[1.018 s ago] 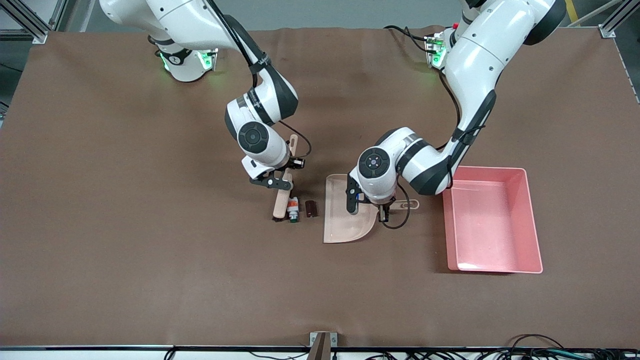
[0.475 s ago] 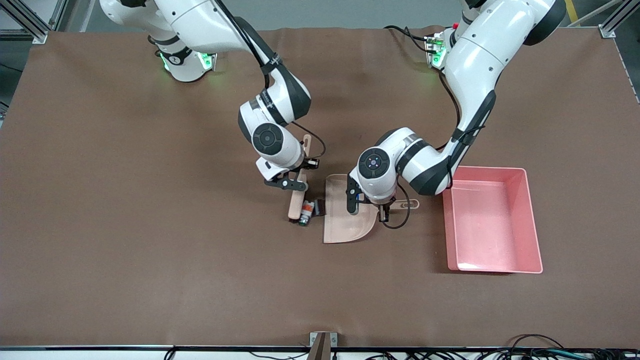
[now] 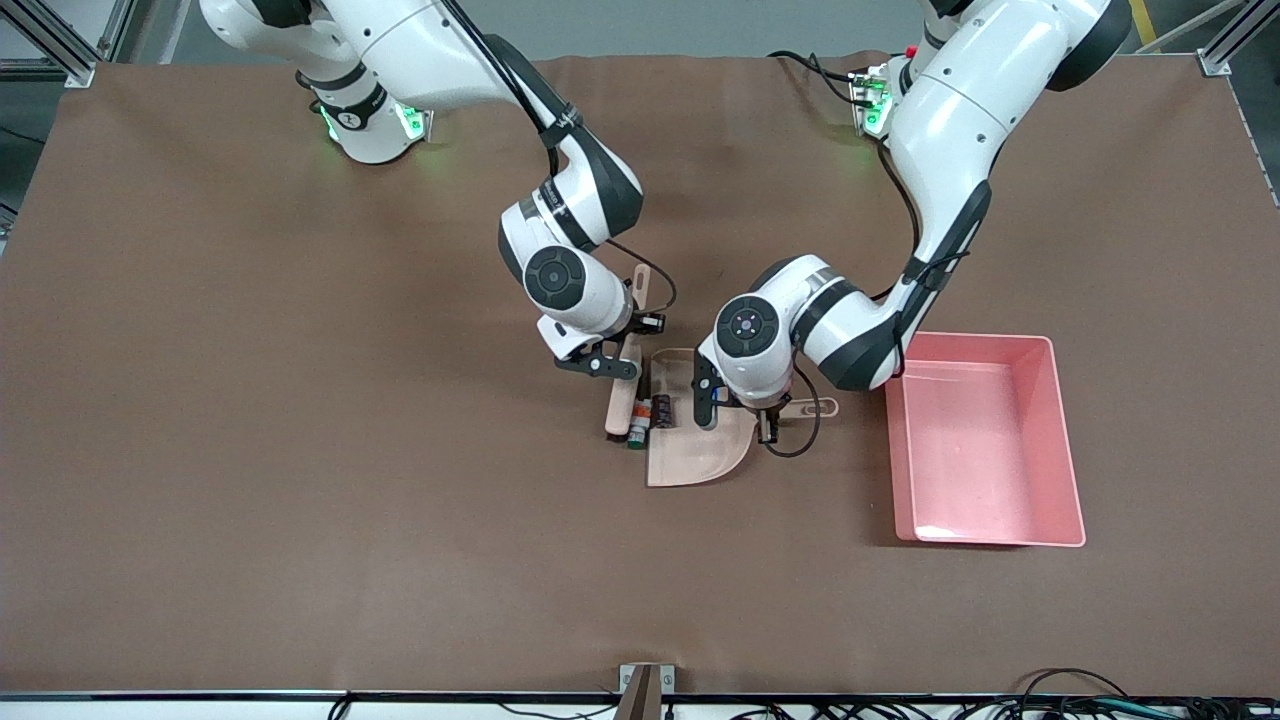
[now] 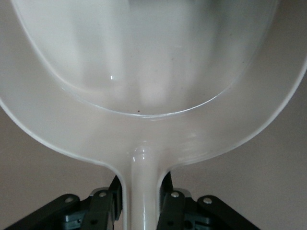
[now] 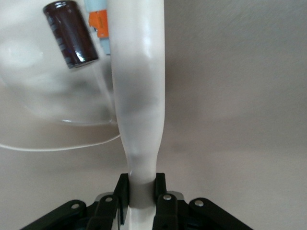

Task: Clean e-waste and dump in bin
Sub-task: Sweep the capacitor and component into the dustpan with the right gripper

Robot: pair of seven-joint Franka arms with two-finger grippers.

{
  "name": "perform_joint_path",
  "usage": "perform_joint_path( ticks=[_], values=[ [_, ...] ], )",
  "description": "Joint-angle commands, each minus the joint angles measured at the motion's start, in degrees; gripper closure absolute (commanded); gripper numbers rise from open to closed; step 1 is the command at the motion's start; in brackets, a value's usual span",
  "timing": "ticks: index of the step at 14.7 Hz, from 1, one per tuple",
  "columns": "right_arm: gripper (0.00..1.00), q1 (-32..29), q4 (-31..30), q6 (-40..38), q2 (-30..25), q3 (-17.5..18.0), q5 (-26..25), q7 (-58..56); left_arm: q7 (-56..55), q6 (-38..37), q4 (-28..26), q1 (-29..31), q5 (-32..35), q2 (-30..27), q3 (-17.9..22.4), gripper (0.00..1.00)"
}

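My right gripper (image 3: 626,367) (image 5: 141,189) is shut on a beige sweeping stick (image 3: 620,405) (image 5: 136,86) whose lower end rests on the table beside the beige dustpan's open edge. The dark stubby cylinder (image 3: 662,410) (image 5: 71,33) lies on the dustpan's lip. The white block with orange and green marks (image 3: 638,424) (image 5: 98,18) sits between the stick and the lip. My left gripper (image 3: 768,430) (image 4: 143,191) is shut on the dustpan's handle (image 4: 143,177), and the dustpan (image 3: 700,450) (image 4: 144,72) lies flat on the table. The pink bin (image 3: 1068,450) stands beside the dustpan toward the left arm's end.
A brown mat (image 3: 300,500) covers the table. A black cable loop (image 3: 805,440) hangs by the left gripper, next to the dustpan handle. The two arms' wrists stand close together over the dustpan.
My right gripper has swept the stick toward the dustpan, pushing both parts along. The cylinder went from the bare mat onto the dustpan's lip. The left arm and dustpan stayed still.
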Motion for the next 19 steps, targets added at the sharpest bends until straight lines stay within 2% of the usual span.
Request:
perform_joint_path(
  ticks=[1, 9, 12, 15, 19],
  values=[
    [1.0, 0.7, 2.4, -0.1, 1.3, 0.0, 3.5, 0.4, -0.7, -0.9, 1.1, -1.0, 0.2, 1.6, 0.2, 0.75],
    [1.0, 1.3, 6.3, -0.8, 1.2, -0.1, 9.1, 1.7, -0.6, -0.8, 1.0, -0.9, 0.5, 1.5, 0.2, 0.75],
    [1.0, 0.5, 6.7, -2.1, 0.8, -0.2, 8.9, 1.4, -0.6, -0.8, 1.0, -0.9, 0.6, 1.6, 0.2, 0.75],
    [1.0, -4.3, 6.4, -9.8, -0.6, -0.1, 9.2, -2.6, -0.6, -0.8, 1.0, -0.8, 0.7, 1.6, 0.2, 0.75],
    [1.0, -10.9, 4.6, -20.3, -6.0, -0.4, 8.7, -7.5, -0.7, 1.9, 0.9, -0.2, 0.7, 1.6, 0.2, 0.76]
  ],
)
